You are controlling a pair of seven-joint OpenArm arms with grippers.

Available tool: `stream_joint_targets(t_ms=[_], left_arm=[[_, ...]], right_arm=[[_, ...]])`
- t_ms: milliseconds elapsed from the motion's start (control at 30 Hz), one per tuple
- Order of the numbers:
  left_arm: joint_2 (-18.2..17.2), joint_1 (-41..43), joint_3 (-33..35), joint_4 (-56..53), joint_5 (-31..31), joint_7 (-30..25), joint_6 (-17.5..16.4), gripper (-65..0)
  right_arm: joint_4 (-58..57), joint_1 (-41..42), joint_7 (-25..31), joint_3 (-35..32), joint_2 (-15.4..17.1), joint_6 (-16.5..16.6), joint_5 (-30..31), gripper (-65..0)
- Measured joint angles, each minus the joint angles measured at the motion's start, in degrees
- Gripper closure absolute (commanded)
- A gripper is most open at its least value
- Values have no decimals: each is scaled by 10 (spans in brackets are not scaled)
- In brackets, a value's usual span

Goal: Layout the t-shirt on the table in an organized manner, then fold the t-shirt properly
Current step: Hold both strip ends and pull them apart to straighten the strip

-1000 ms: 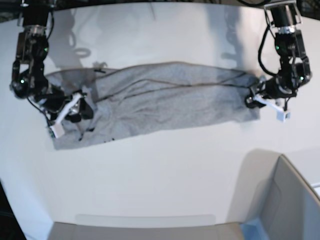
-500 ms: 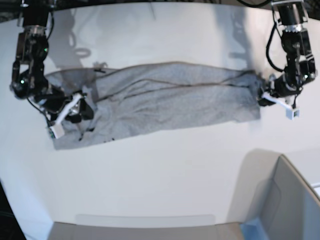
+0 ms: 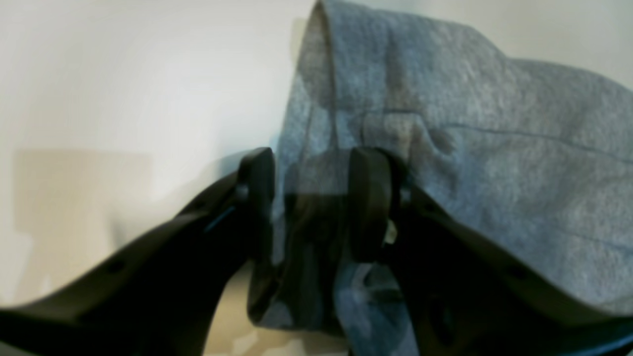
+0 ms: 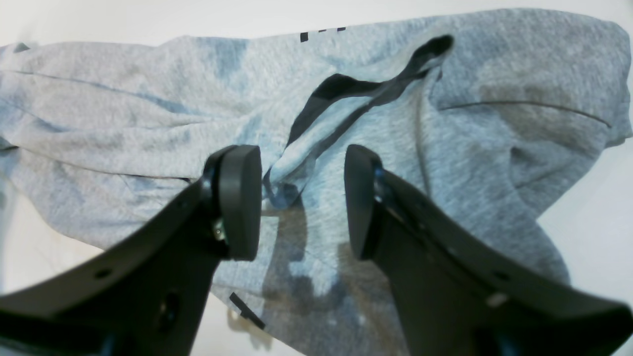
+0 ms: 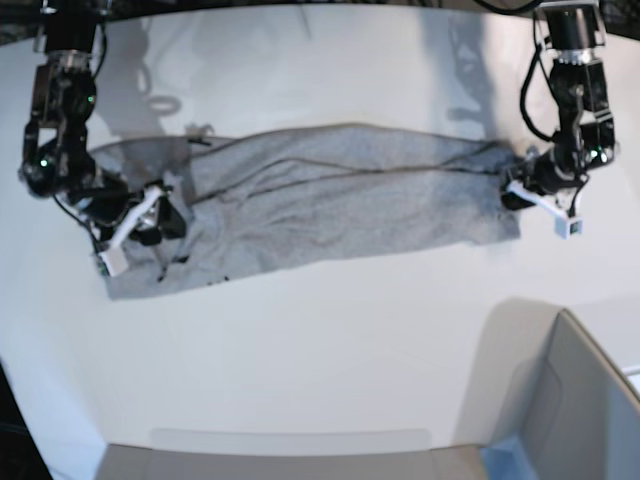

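The light grey t-shirt (image 5: 340, 200) lies stretched in a long band across the white table (image 5: 320, 340). My left gripper (image 5: 512, 192) is at the shirt's right end. In the left wrist view this gripper (image 3: 311, 202) stands open, with the shirt's (image 3: 494, 148) edge running down between its fingers. My right gripper (image 5: 165, 215) is high over the shirt's left end. The right wrist view shows it (image 4: 301, 198) open above a raised fold with a black inner band (image 4: 346, 91). A bit of black lettering (image 4: 321, 32) peeks at the shirt's (image 4: 148, 113) far edge.
A grey bin (image 5: 580, 400) stands at the front right corner. A flat grey strip (image 5: 290, 445) runs along the table's front edge. White table surface stretches between the shirt and the strip.
The left arm swung out to the right past the shirt's end, then came back left onto it. The right arm and the shirt stayed put.
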Motion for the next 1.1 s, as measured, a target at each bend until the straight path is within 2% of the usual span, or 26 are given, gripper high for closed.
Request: stream_joint_targets(t_ms=[233,533,700,800,967,1100], left_arm=[[14,0,0,0,-14,-5,-2,-245],[16,2,0,0,-16,0,-2,-68],[30,0,13,2,-17,-6,-1,-46],[32,-4,31,4,-18,-4,-2,0],[34,-6,29,4,-19,-2,-2,0],[41,-3,-33,2,-22,18,-3,0]], right_arm=[[0,0,0,0,0,0,0,-274],[0,0,0,0,0,0,0,-274],[0,0,0,0,0,0,0,-274],[0,1,0,0,0,0,2,-274],[0,1,0,0,0,0,2,-274],[0,1,0,0,-2,0,2,-274]])
